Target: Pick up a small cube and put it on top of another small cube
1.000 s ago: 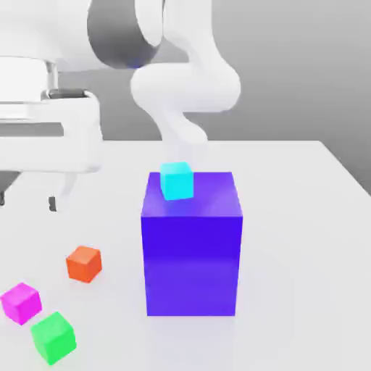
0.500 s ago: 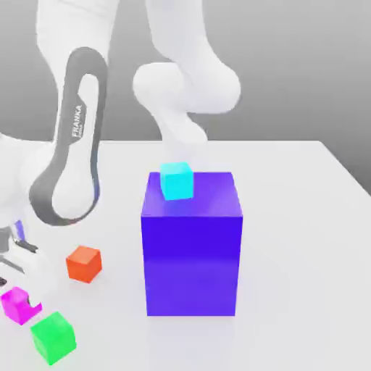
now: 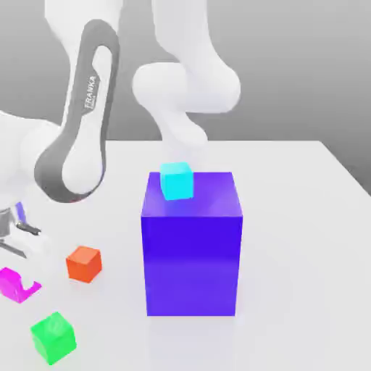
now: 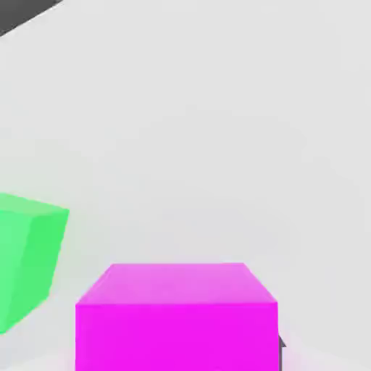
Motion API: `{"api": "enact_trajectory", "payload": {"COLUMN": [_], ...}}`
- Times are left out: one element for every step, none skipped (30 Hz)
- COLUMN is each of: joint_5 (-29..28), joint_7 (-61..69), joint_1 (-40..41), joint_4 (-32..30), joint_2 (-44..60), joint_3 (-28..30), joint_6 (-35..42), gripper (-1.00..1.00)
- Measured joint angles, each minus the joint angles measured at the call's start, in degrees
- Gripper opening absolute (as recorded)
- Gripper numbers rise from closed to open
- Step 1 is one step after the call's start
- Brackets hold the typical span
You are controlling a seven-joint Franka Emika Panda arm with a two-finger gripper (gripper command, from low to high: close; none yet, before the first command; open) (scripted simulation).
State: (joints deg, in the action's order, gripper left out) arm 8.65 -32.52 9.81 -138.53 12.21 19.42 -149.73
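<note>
The small cube (image 3: 9, 280), bright magenta, is at the exterior view's far left, slightly off the table between my gripper's (image 3: 16, 285) fingers, and the gripper is shut on it. One white fingertip (image 3: 31, 290) covers its right side. In the hand view the magenta cube (image 4: 177, 319) sits close up, with a green cube (image 4: 25, 261) beside it on the table. A cyan small cube (image 3: 177, 180) rests on top of the big blue block (image 3: 190, 246) near its back left corner.
An orange-red cube (image 3: 83, 263) lies on the white table (image 3: 304, 239) just right of my gripper. The green cube (image 3: 53, 337) lies nearer the front edge. The arm's white links (image 3: 72, 152) tower over the left side.
The hand came down over the magenta cube and closed on it. Since half a second ago the cube has risen a little with the gripper; the other cubes have stayed put.
</note>
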Motion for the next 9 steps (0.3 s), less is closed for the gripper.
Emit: {"api": "enact_trajectory", "payload": {"joint_5": [-1.0,-0.8,0.0,1.1,2.2,3.3,3.3,3.3,3.3], "joint_7": [-1.0,-1.0,-0.5,0.2,1.1,1.8,1.8,1.8,1.8], "joint_1": [-1.3,-1.7,-1.7,-1.4,-0.8,-0.6,-0.6,-0.6,-0.6], "joint_4": [0.6,0.9,1.2,1.4,1.6,1.7,1.7,1.7,1.7], "joint_2": [-0.5,0.3,1.7,3.5,5.4,7.0,7.0,7.0,7.0], "joint_3": [-0.6,-1.2,-1.8,-2.6,-3.5,-4.0,-4.0,-4.0,-4.0], "joint_6": [0.9,0.5,-0.7,-2.2,-3.8,-5.1,-5.1,-5.1,-5.1], "gripper": [-1.0,-1.0,-1.0,-1.0,-1.0,1.0,1.0,1.0,1.0]}}
